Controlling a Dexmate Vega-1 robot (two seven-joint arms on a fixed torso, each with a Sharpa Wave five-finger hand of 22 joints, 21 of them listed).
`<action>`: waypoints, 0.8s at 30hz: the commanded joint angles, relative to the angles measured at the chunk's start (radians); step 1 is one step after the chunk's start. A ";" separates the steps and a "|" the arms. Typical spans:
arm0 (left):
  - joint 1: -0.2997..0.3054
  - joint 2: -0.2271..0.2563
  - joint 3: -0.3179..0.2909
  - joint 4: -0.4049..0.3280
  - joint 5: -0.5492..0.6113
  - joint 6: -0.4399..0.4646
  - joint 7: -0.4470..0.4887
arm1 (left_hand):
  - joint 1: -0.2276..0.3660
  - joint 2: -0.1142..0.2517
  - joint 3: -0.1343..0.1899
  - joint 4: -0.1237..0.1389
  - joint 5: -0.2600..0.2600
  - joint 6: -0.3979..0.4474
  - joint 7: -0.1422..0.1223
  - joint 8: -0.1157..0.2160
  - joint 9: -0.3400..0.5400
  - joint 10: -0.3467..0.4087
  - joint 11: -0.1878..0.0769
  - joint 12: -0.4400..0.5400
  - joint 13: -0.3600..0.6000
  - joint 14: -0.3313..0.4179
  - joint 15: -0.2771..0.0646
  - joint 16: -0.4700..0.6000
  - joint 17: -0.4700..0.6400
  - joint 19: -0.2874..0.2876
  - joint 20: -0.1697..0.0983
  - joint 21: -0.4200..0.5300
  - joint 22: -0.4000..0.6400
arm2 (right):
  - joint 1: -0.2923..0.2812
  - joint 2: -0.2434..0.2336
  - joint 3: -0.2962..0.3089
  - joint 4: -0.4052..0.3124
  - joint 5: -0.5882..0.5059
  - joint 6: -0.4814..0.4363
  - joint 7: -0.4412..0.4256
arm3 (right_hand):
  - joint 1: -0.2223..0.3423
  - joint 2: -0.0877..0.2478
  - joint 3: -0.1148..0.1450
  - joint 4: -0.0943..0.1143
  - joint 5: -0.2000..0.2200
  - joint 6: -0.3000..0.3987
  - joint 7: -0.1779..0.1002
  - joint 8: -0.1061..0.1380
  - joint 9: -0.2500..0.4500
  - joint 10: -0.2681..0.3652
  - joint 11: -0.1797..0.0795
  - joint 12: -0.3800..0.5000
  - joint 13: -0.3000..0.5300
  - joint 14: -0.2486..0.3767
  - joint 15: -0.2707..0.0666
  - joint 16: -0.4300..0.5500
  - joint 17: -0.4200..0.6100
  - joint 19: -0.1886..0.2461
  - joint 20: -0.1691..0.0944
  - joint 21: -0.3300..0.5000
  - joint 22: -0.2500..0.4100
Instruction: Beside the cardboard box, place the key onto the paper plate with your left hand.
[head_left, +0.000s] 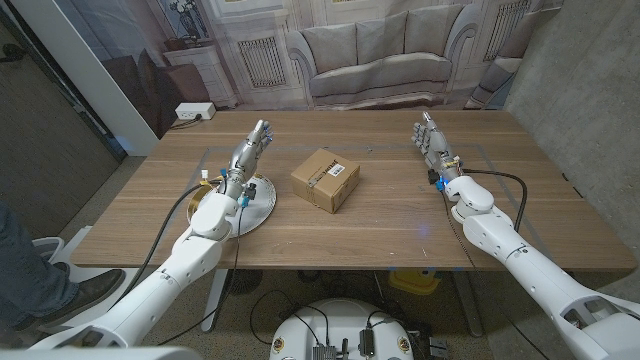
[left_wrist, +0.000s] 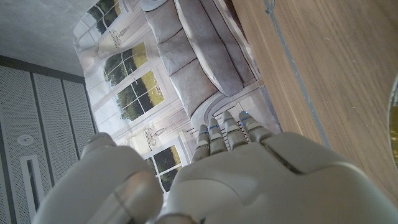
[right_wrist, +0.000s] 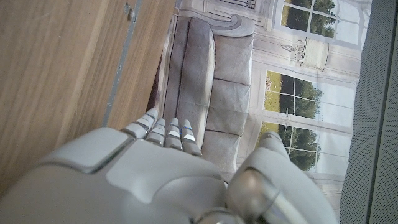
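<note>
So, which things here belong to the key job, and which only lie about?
Job:
- paper plate, partly under the left arm
- cardboard box, beside the plate
- left hand, above the plate
- key: I cannot make it out

Lying about:
- white power strip on the table's back left corner
- right hand, holding nothing

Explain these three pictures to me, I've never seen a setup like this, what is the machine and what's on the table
It is a two-armed robot at a wooden table. The wide picture looks down from its head; the other two come from cameras on its wrists, looking along the palm side of each robot hand toward a printed sofa backdrop. The left robot hand is raised over a paper plate, fingers straight and holding nothing. The right robot hand is also open and empty. A cardboard box sits beside the plate. I cannot make out a key.
</note>
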 joint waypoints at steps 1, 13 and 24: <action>0.024 -0.004 -0.004 0.003 0.023 -0.032 0.024 | 0.011 0.005 0.002 -0.007 -0.003 0.024 -0.005 0.005 0.003 0.015 0.000 0.006 0.003 0.010 -0.017 0.003 0.002 0.008 -0.056 -0.003 0.004 | 0.002 0.001 -0.003 -0.014 -0.009 -0.005 -0.013 | 0.000 0.007 0.004 -0.006 0.002 0.006 0.001 0.005 0.002 0.004 0.007 0.007 0.004 0.001 0.008 0.000 0.004 0.008 -0.001 0.009 0.005; 0.048 0.020 -0.009 -0.031 0.072 -0.024 0.064 | 0.032 0.010 0.005 -0.017 -0.005 0.068 -0.019 0.013 0.004 0.027 -0.010 0.001 0.003 0.017 -0.026 -0.003 0.002 0.002 -0.039 -0.011 0.004 | -0.002 0.003 -0.001 -0.019 -0.012 -0.001 -0.023 | -0.001 0.008 0.003 -0.007 0.000 0.007 -0.001 0.005 0.002 0.003 0.008 0.007 0.004 0.002 0.008 0.001 0.004 0.009 -0.001 0.010 0.005; 0.063 0.025 -0.014 -0.035 0.095 -0.053 0.072 | 0.051 0.012 0.007 -0.025 -0.007 0.103 -0.036 0.019 0.005 0.025 -0.010 -0.007 0.003 0.014 -0.030 -0.010 0.002 -0.005 -0.023 -0.017 0.004 | -0.013 -0.007 0.001 -0.048 -0.020 -0.011 -0.040 | 0.000 0.008 0.002 -0.008 -0.002 0.008 -0.001 0.005 0.002 0.004 0.009 0.007 0.004 0.002 0.010 0.000 0.004 0.009 -0.001 0.010 0.005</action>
